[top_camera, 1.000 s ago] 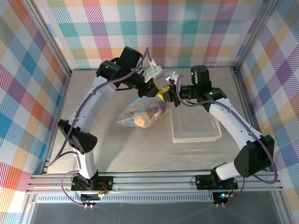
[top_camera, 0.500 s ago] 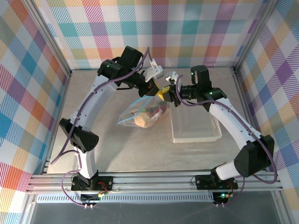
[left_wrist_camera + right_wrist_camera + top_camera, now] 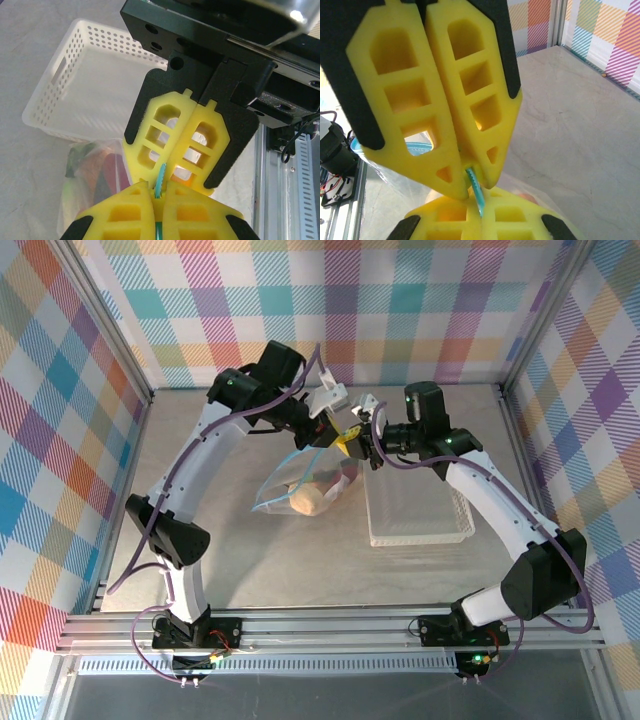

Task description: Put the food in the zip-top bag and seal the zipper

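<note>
1. Where the two arms meet over the far half of the desk (image 3: 230,540), we see the left tool (image 3: 338,430) and the right tool (image 3: 356,445) tip to tip.
2. Both tools are closed on the zipper (image 3: 160,181), a thin light-blue strip pinched between their yellow fingers.
3. From the left wrist, the right tool clamps the strip at 12 o'clock of the left tool, and the two sets of tips are almost touching.
4. From the right wrist, the same strip runs from one closed pair of fingers into the other.
5. We find the zip-top bag (image 3: 300,480) hanging below the tools toward 7 o'clock, and we cannot tell whether its lower end touches the desk.
6. Food (image 3: 307,501) lies inside the bag, with a tan piece lowest.
7. A white basket (image 3: 415,532) sits on the desk at 3 o'clock of the bag.
</note>
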{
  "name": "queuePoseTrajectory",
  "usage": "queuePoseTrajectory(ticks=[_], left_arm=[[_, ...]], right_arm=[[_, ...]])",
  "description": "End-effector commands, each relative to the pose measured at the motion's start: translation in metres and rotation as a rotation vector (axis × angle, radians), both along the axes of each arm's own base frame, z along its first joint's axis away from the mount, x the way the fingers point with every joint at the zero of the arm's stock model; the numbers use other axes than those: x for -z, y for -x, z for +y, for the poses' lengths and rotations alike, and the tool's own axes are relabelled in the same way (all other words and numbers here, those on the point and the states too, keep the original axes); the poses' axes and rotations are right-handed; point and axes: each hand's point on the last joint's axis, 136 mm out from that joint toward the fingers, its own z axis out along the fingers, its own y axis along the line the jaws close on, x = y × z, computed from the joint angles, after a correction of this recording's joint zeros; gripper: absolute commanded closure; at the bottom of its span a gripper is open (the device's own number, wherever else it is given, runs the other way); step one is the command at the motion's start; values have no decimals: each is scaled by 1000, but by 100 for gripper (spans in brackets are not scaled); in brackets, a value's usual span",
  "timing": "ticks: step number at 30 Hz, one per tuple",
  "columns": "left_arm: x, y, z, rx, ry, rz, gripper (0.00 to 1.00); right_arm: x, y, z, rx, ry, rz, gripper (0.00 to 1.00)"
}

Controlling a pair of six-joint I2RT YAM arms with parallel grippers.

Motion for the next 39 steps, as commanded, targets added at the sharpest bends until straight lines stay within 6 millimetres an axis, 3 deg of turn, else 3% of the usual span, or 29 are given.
queuePoseTrajectory(ticks=[1, 7, 21, 31, 39], left_arm=[[-2, 15, 17, -1, -24, 19, 100], [-5, 19, 26, -17, -16, 14, 100], [13, 20, 44, -58, -44, 37, 100], [22, 11, 71, -168, -94, 33, 100], [41, 10, 83, -223, -147, 70, 100]], right_arm=[[-38, -6, -1, 17, -52, -114, 100], [-41, -8, -2, 31, -55, -120, 100], [-44, -15, -8, 76, -46, -135, 100], [-44, -21, -10, 110, -43, -126, 100], [-45, -28, -10, 147, -47, -109, 100]])
